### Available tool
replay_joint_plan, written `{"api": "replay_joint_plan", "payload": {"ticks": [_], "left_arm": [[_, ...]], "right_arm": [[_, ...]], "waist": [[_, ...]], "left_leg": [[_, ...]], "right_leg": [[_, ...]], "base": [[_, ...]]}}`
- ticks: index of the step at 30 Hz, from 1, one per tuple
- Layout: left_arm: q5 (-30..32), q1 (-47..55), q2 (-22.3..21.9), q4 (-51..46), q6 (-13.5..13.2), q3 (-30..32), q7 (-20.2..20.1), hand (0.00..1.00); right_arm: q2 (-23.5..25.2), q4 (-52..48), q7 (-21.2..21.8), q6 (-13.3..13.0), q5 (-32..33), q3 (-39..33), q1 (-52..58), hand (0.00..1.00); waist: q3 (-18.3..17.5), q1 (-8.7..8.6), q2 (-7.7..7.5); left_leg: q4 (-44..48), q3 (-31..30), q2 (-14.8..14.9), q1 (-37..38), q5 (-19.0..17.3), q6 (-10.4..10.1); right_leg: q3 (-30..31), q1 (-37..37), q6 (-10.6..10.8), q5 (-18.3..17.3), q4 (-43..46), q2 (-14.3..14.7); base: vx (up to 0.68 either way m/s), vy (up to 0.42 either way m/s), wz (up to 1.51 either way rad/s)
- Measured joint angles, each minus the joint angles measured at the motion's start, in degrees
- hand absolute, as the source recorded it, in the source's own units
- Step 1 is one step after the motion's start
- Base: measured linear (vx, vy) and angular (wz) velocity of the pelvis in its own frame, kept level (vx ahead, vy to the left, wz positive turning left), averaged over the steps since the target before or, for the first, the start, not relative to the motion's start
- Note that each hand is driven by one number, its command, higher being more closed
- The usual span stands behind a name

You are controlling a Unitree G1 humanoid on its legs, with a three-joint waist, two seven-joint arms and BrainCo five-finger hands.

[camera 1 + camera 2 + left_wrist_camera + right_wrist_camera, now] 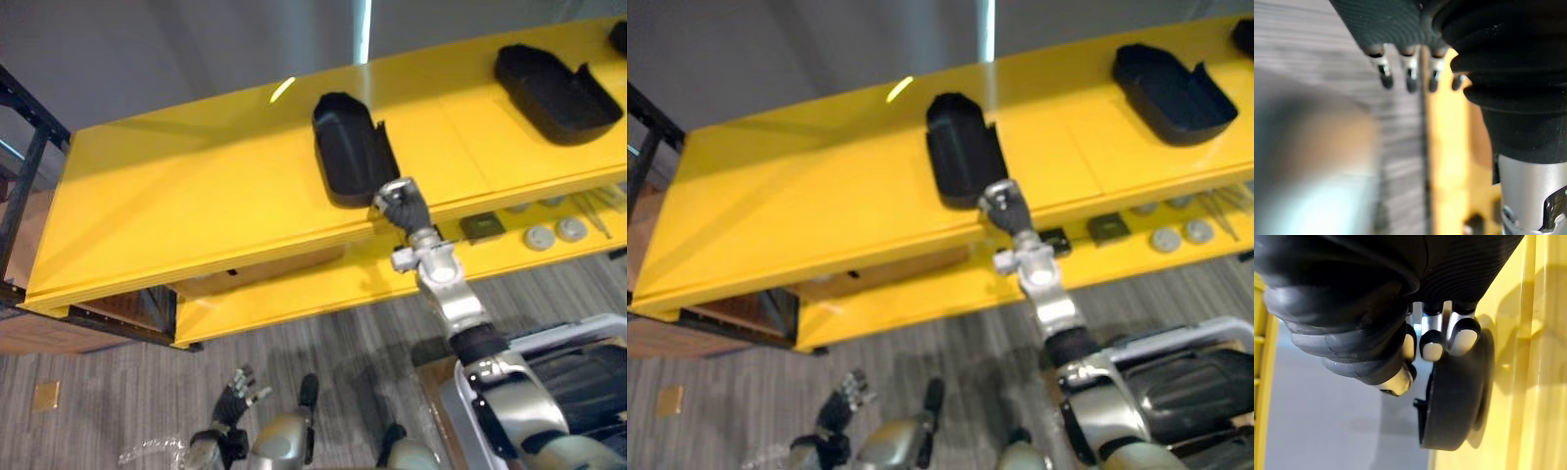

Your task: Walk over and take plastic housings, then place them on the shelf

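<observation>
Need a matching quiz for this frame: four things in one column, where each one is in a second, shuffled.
Things:
1. near housing
2. far housing
3. discs
4. left hand

Places:
A. on the lower shelf
B. low over the floor, open, holding nothing
C. on the top shelf, toward its right end
D. on the top shelf at its front edge, right hand at it

Pairs: 1-D, 2-C, 3-A, 4-B
</observation>
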Motion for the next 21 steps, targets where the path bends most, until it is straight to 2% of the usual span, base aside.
{"api": "replay_joint_plan", "payload": {"ticks": [8, 19, 21], "left_arm": [[-2.04, -0.18, 0.02, 3.94, -0.36, 0.16, -0.07, 0.0], [-2.1, -0.38, -0.51, 5.74, -0.15, 0.15, -1.56, 0.0], [-2.11, -1.29, -0.53, 5.74, -0.2, 0.07, -1.59, 0.0]], "right_arm": [[-0.19, 0.56, 0.81, -0.6, 0.36, 0.02, -2.12, 1.0], [1.27, 0.47, 0.34, -0.62, 0.29, 0.28, -3.65, 1.0], [1.35, 0.53, -0.58, -0.65, 0.2, 0.21, -6.16, 1.0]], "waist": [[1.86, 0.08, 1.21], [2.59, -0.03, 1.41], [4.05, 0.0, 1.91]], "left_leg": [[0.0, -0.24, -0.35, -0.76, 0.21, -0.32], [0.19, -0.46, -1.15, -1.31, 0.22, -0.32], [1.17, -0.91, -1.15, -2.51, 0.2, -0.31]], "right_leg": [[0.09, -3.02, -0.44, -3.27, 5.35, -1.3], [0.03, -4.11, -0.21, -4.35, 6.92, -2.36], [-0.1, -4.9, -0.25, -4.36, 7.48, -2.37]], "base": [[0.01, -0.045, 0.02], [0.0, -0.003, 0.01], [-0.02, -0.014, 0.09]]}}
